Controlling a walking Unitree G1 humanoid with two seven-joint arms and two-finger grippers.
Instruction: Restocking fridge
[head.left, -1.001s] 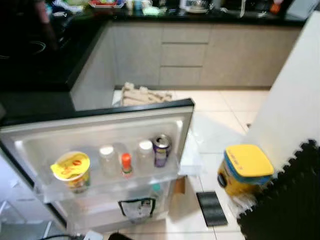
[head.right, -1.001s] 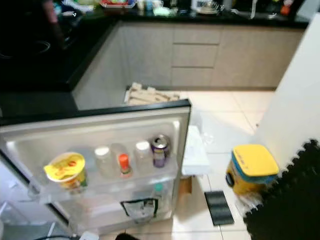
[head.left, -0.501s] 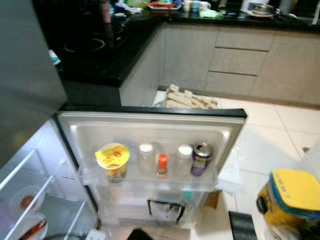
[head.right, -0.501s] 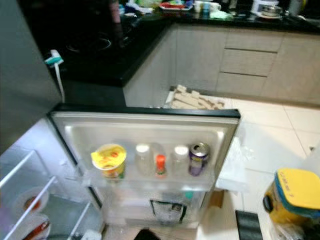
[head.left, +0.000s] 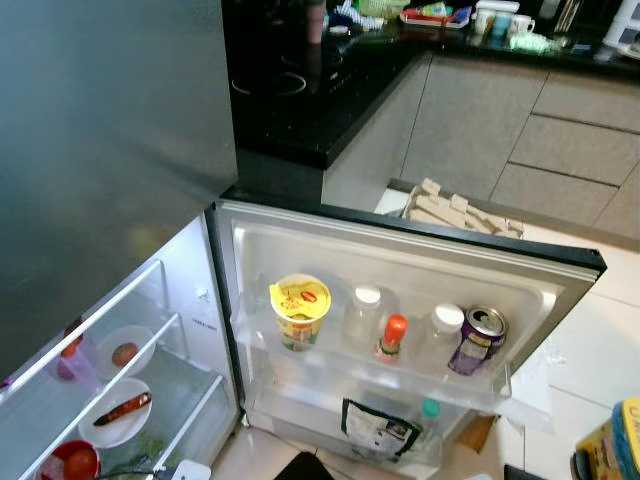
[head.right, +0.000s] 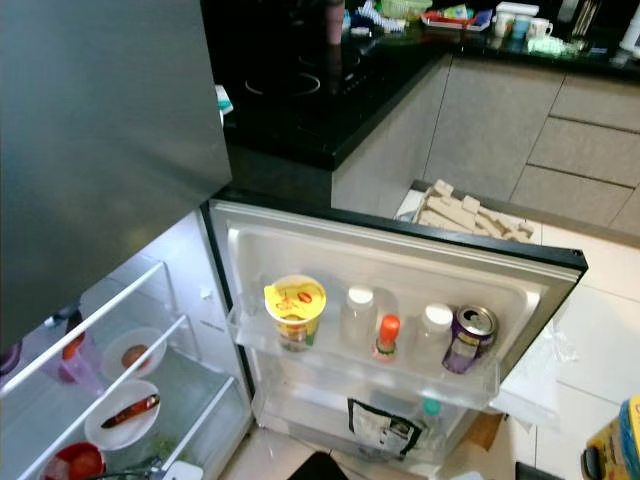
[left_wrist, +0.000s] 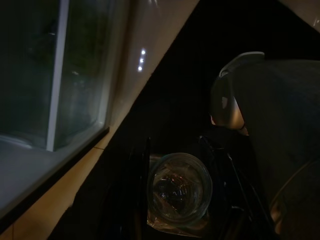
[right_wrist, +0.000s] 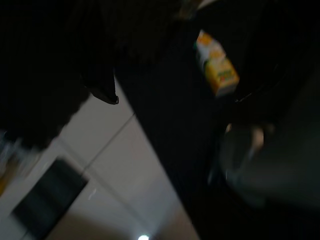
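Swinging left since a second ago, the head camera now takes in the fridge interior, while the things in the open fridge door keep their places. Five items stand upright in a row on the upper door shelf: one yellow cup, two clear white-capped bottles, one small orange-capped bottle and one purple can, its open top facing up. Below them sits one dark pouch. Inside the fridge, two white plates and one red bowl rest on the shelves. The left hand holds a glass jar between its fingers, mouth toward the wrist camera, long axis along the fingers. The right wrist view is too dark to tell the right hand's state; one yellow carton shows there.
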